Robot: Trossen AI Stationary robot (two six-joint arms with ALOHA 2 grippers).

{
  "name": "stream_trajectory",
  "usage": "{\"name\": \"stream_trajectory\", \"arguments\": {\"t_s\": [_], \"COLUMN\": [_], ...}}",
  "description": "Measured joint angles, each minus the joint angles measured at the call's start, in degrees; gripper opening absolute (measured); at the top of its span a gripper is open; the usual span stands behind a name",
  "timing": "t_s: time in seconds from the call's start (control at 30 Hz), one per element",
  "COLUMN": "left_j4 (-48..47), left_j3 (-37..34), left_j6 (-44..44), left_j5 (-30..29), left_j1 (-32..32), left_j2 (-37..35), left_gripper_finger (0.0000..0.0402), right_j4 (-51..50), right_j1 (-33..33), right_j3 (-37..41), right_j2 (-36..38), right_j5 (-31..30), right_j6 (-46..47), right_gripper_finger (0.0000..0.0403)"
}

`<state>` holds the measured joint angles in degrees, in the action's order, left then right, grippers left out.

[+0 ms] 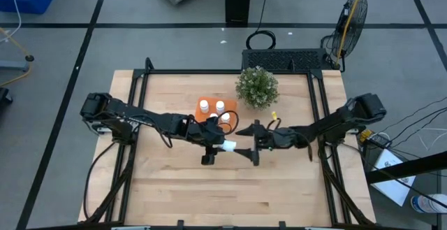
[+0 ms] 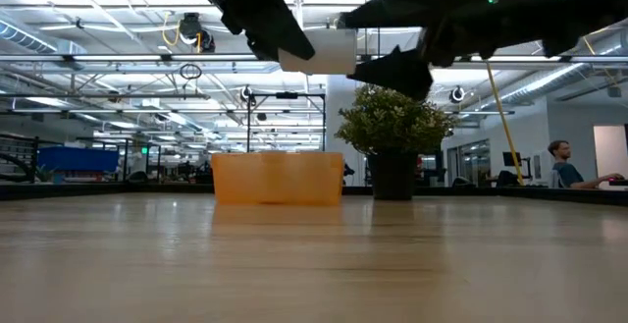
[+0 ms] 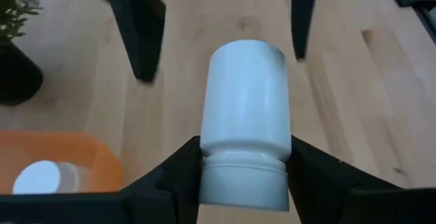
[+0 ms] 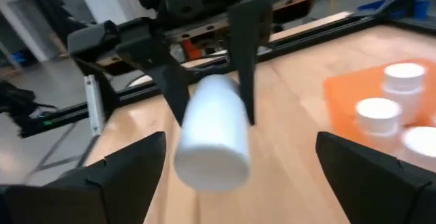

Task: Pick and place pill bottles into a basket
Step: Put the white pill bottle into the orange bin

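My left gripper is shut on a white pill bottle, held high above the table in the low view. My right gripper is open and empty, just right of the bottle's free end, its fingers spread on either side without touching. The orange basket stands just beyond my left gripper and holds four white bottles. It also shows in the low view. My left gripper pinches the bottle between its two fingers at the neck, just beside the cap. The fingers come slanting down from the table's left and lie across the bottle. The bottle lies level, base toward my right gripper, lifted clear of the table.
A green bushy plant in a dark pot stands right of the basket, toward the far edge. Bare wood lies toward the table's near edge. People show in the room beyond the table.
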<state>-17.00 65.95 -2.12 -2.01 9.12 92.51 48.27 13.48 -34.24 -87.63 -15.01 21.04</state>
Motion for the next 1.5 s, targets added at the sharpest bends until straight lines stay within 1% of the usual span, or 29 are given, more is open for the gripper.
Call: {"name": "stream_trajectory", "arguments": {"t_s": [0.13,0.27,0.33,0.43,0.57,0.63,0.7,0.9,1.03,1.2,1.3,1.37,1.43,1.5], "left_j4": [0.2,0.2,0.5,0.6,0.7,0.7,0.8,1.3,2.4,1.3,0.1,4.5,10.4,19.2], "left_j3": [0.0,0.0,0.0,0.0,0.0,0.0,0.0,0.0,0.0,0.0,-1.4,-4.7,-9.8,-16.0], "left_j6": [0.0,0.0,0.1,0.3,0.8,0.4,0.1,0.5,0.4,0.5,1.1,1.0,0.9,1.1], "left_j5": [0.0,-0.1,-0.1,0.0,0.5,0.3,0.1,-0.1,1.7,1.8,1.8,1.5,-0.1,-1.0], "left_j1": [0.1,0.0,0.0,0.0,0.0,0.0,0.0,0.1,0.0,1.2,2.6,3.6,4.6,5.1], "left_j2": [0.0,0.0,0.0,0.0,0.0,0.0,0.0,0.0,-0.2,-3.6,-6.5,-8.8,-12.1,-15.0], "left_gripper_finger": [0.0179,0.0198,0.0203,0.0195,0.0179,0.018,0.019,0.0222,0.0225,0.0226,0.0227,0.0227,0.0227,0.0227], "right_j4": [0.1,1.6,2.1,3.6,5.0,5.2,5.1,5.2,5.3,5.2,9.4,13.4,17.6,20.9], "right_j1": [-1.1,-1.1,-1.2,-1.4,-1.5,-1.5,-1.5,-1.5,-1.3,-0.6,-0.6,-0.6,-0.6,-0.3], "right_j3": [-2.2,-3.1,-3.4,-3.8,-3.7,-3.7,-3.7,-3.7,-3.5,-0.6,1.9,3.3,4.6,5.5], "right_j2": [-3.0,-4.8,-5.3,-6.0,-6.3,-6.3,-6.3,-6.3,-6.2,-6.2,-6.2,-6.2,-6.2,-6.2], "right_j5": [3.3,3.4,4.9,9.0,9.1,9.0,8.9,9.3,9.5,9.3,8.1,7.7,7.6,7.7], "right_j6": [0.8,0.8,0.8,1.4,1.3,0.7,0.7,0.3,0.1,0.2,0.2,-0.1,-1.0,-2.2], "right_gripper_finger": [0.0362,0.0346,0.033,0.0293,0.0226,0.019,0.016,0.0159,0.0159,0.0159,0.0159,0.0159,0.0159,0.0159]}}
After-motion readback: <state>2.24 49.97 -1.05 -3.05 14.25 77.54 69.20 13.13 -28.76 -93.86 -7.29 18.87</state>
